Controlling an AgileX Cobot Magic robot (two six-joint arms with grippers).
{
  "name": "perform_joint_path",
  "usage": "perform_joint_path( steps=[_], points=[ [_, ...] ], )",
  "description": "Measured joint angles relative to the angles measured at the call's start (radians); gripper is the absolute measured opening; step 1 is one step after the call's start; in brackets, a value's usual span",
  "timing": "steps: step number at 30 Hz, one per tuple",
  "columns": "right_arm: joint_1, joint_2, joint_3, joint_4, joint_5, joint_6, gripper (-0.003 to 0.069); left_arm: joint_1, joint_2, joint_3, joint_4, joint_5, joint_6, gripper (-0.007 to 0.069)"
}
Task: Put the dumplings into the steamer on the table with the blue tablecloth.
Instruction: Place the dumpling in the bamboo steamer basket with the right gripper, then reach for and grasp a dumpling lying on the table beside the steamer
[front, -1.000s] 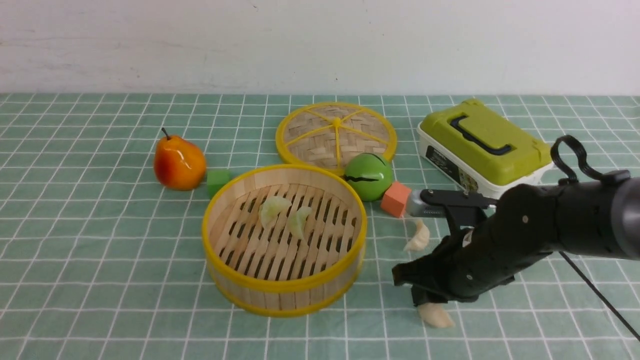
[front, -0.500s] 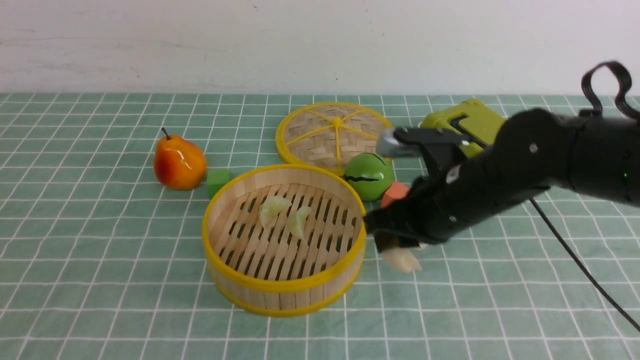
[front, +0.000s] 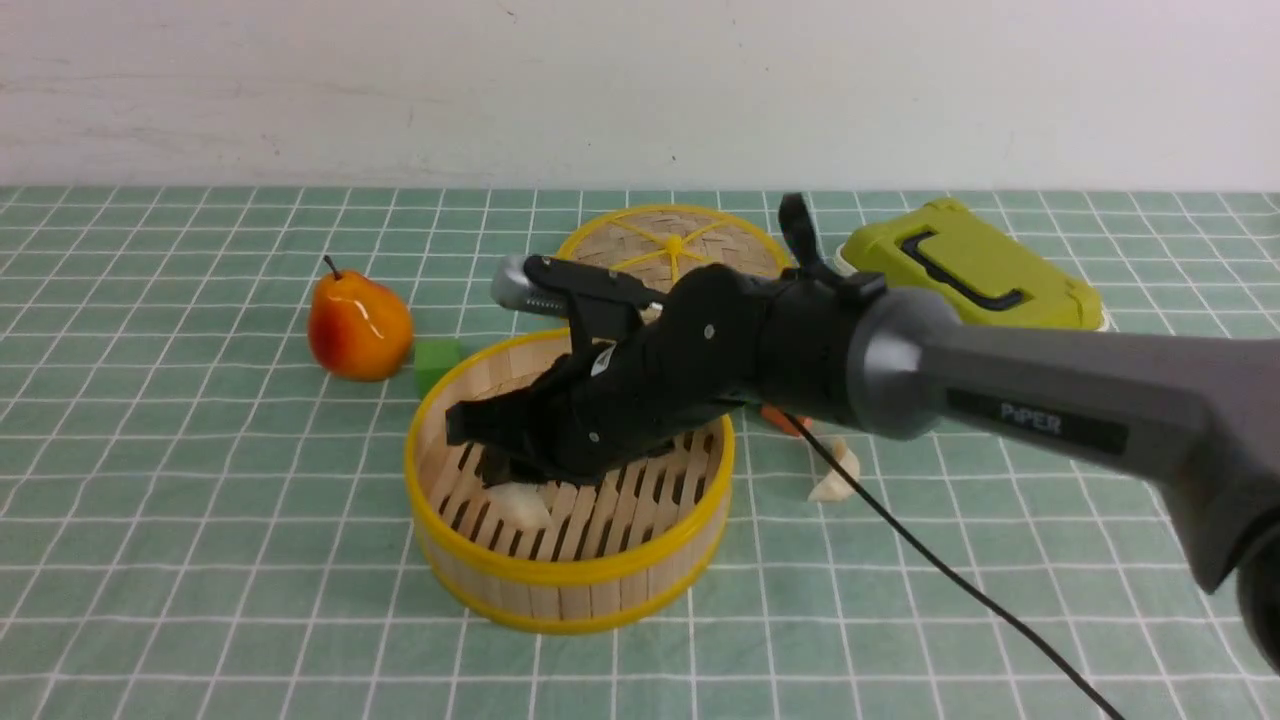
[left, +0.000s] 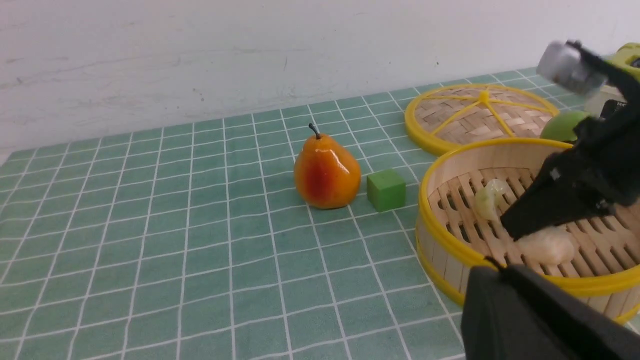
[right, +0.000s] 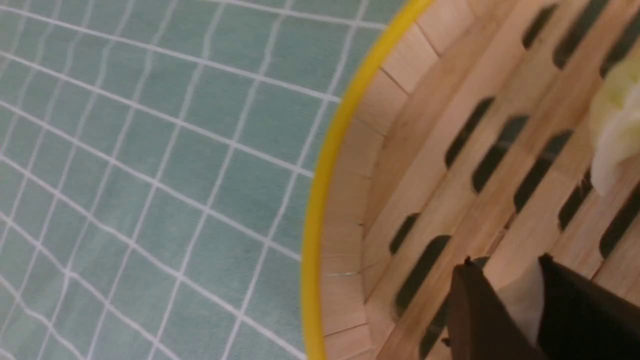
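Observation:
On the table with the blue tablecloth stands the round bamboo steamer. My right gripper reaches down into it, shut on an off-white dumpling that hangs just above the slats. The right wrist view shows that dumpling pinched between the dark fingers. A pale green dumpling lies on the steamer floor; the arm hides it in the front view. Another off-white dumpling lies on the cloth right of the steamer. My left gripper is shut and empty, away from the steamer.
A pear and a green cube sit left of the steamer. The woven lid lies behind it, a green lunch box at the back right. An orange block peeks out under the right arm, whose cable trails over the cloth.
The right arm has lifted the off-white dumpling off the cloth, swung left over the steamer's rim and lowered it inside. The grip has not changed.

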Motion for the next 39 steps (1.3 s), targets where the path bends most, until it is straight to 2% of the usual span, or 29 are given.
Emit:
perform_joint_path(
  steps=[6, 9, 10, 13, 16, 19, 23, 26, 27, 28, 30, 33, 39],
  points=[
    [0.004, 0.026, -0.003, 0.000, -0.034, 0.041, 0.0162, 0.000, 0.000, 0.000, 0.000, 0.000, -0.005, -0.0014],
    [0.006, 0.026, -0.006, 0.000, -0.046, 0.044, 0.0245, 0.000, 0.000, 0.000, 0.000, 0.000, -0.014, -0.0014],
    [0.006, 0.026, -0.007, 0.000, -0.048, 0.045, 0.0309, 0.000, 0.000, 0.000, 0.000, 0.000, -0.019, -0.0014],
    [0.006, 0.026, -0.007, 0.000, -0.052, 0.045, 0.0418, 0.000, 0.000, 0.000, 0.000, 0.000, -0.024, -0.0013],
    [0.000, 0.014, -0.007, 0.002, -0.049, 0.050, 0.0470, 0.000, 0.000, 0.000, 0.000, 0.000, -0.024, -0.0012],
    [-0.030, -0.050, -0.007, -0.007, -0.018, 0.050, 0.0482, 0.000, 0.000, 0.000, 0.000, 0.000, -0.024, -0.0012],
    [-0.096, -0.165, -0.010, -0.085, 0.048, 0.040, 0.0479, 0.000, 0.000, 0.000, -0.001, 0.000, -0.024, -0.0011],
    [-0.199, -0.274, -0.019, -0.246, 0.188, 0.052, 0.0477, 0.000, 0.000, 0.000, -0.001, -0.001, -0.024, -0.0008],
    [-0.216, -0.282, -0.019, -0.266, 0.219, 0.059, 0.0477, 0.000, 0.000, 0.000, -0.001, -0.002, -0.024, -0.0008],
    [-0.251, -0.292, -0.007, -0.348, 0.296, 0.089, 0.0477, 0.000, 0.000, 0.000, -0.001, -0.004, -0.024, -0.0008],
    [-0.281, -0.293, 0.043, -0.428, 0.341, 0.122, 0.0477, 0.000, 0.000, 0.000, -0.001, -0.008, -0.024, -0.0008],
    [-0.322, -0.277, 0.169, -0.523, 0.332, 0.192, 0.0477, 0.000, 0.000, 0.000, -0.001, -0.009, -0.024, -0.0006],
    [-0.356, -0.230, 0.266, -0.499, 0.174, 0.275, 0.0477, 0.000, 0.000, 0.013, -0.002, -0.011, -0.024, -0.0003]
  ],
)
